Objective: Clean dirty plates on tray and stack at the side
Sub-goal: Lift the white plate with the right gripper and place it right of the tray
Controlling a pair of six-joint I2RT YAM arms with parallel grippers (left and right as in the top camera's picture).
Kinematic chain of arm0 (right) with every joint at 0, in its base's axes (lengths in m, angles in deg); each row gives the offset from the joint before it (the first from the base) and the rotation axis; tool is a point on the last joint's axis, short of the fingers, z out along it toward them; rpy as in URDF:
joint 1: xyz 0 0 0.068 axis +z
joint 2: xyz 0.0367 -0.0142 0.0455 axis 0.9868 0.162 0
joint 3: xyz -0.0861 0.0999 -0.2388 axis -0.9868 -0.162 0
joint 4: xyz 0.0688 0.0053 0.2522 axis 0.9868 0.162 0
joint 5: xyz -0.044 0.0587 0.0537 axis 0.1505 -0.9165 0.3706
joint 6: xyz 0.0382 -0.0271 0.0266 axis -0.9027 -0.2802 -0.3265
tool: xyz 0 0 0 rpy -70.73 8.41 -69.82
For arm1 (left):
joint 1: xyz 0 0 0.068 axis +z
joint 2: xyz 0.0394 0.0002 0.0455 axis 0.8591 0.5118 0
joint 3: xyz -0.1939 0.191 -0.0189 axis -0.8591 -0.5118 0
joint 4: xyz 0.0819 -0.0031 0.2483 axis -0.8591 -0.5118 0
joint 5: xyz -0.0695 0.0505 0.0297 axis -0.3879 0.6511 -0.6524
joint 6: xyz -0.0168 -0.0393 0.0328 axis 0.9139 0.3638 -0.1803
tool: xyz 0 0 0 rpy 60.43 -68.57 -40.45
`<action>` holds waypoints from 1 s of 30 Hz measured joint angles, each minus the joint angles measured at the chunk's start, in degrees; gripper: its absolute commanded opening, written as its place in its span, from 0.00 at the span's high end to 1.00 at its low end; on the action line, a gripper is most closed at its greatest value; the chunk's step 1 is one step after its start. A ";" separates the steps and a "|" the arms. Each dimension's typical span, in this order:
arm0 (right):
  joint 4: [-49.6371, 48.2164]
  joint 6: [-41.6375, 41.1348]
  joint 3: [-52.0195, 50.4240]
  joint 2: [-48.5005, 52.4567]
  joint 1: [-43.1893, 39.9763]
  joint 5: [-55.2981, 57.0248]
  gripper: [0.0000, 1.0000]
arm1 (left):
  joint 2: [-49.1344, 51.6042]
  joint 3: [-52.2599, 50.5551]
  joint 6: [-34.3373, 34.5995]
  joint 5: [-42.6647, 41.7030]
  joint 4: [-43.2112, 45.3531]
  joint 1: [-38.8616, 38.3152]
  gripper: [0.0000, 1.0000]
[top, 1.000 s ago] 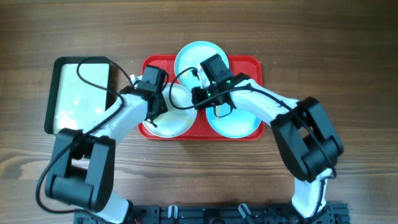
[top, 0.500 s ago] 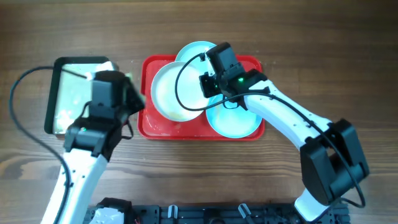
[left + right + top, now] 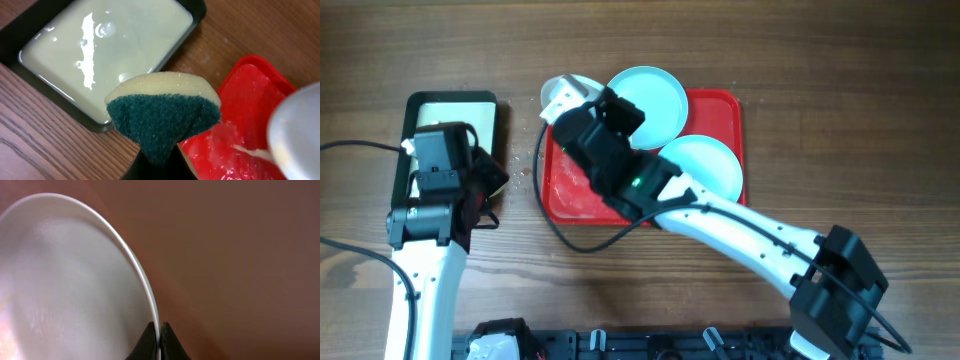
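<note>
The right gripper (image 3: 159, 339) is closed almost completely, its fingertips nipping only the thin raised rim of the white plate (image 3: 75, 280), which tilts away to the left of the pinch. From overhead, this plate hangs past the far left corner of the red tray (image 3: 565, 195), with the two turquoise plates (image 3: 655, 95) lying behind the gripper on the tray. The left gripper (image 3: 156, 169) is clamped on a green-faced yellow sponge (image 3: 162, 112) projecting ahead of it, the black pan (image 3: 450, 115) of milky liquid just beyond. The main risk is the plate pivoting or slipping out, since the grip is narrow and the glossy surface is probably soapy; pressing hard with the sponge could lever it free. No brand, label or writing is legible.
</note>
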 measured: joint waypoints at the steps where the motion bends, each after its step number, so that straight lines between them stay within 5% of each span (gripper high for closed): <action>1: -4.07 4.31 0.02 0.00 1.38 3.98 0.96 | 0.00 0.00 0.00 0.00 -0.17 0.61 0.96; 8: -19.06 26.32 0.11 -0.04 5.53 14.27 0.96 | 0.00 0.00 0.00 0.00 -0.72 1.11 0.96; 11: -19.69 28.00 0.11 -0.11 5.66 15.82 0.96 | 0.00 0.00 0.00 0.00 -0.79 1.11 0.96; 16: 9.60 2.99 -0.81 -0.61 0.55 -4.24 0.96 | 0.15 0.00 0.00 -0.42 -1.22 1.11 0.96; 21: -6.71 1.79 -1.09 -3.02 -0.20 6.16 0.96 | 0.17 0.00 0.00 -2.01 -1.01 1.11 0.96; 23: 2.34 -4.98 -0.39 -8.02 -3.02 0.61 0.96 | 0.17 -0.02 0.00 -2.19 -1.01 1.11 0.96; 26: 19.78 -15.06 0.33 -8.61 -17.05 -25.99 0.96 | 0.20 0.00 0.00 -2.25 -0.85 1.11 0.96; 30: 24.02 -30.80 -0.24 -6.40 -36.37 -39.82 0.96 | 0.22 -0.02 0.00 -2.36 -0.81 1.11 0.96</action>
